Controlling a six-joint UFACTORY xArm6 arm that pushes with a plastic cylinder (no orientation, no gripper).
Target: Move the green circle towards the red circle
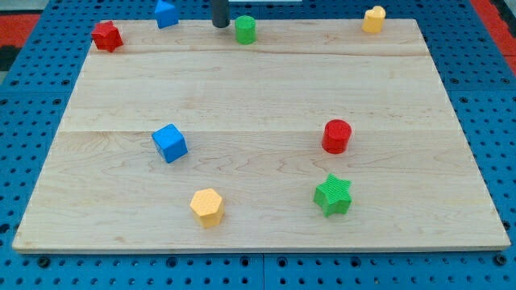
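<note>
Down at the view's bottom, the wooden worktop point(266, 80) sits on a blue pegboard point(484, 113); nearest the bottom edge is a yellow hexagon block point(207, 207), left of centre; off to its right, a little higher, the green star point(333, 195) stands near the bottom right; just above the star, close but apart, there's the red circle point(337, 136), an upright cylinder on the right half of the worktop; across on the left half, at about the same height in the view, a blue cube point(169, 143) sits tilted, well apart from the red circle.

Up to the far edge now; the red block point(106, 36) of irregular shape is in the top left corner; to its right, right at the top edge, a blue block point(165, 14), shape hard to make out; then the dark rod comes down from the view's top, and my tip point(219, 26) sits just left of the green circle point(245, 30), close beside it, whether touching I cannot tell; the green circle stands upright near the top edge, a touch left of centre, well apart from the red circle, which lies far below and to its right; over in the top right corner, a yellow block point(372, 19), shape unclear.

The tool here is a plain rod, nothing to clench or release; it holds nothing.
</note>
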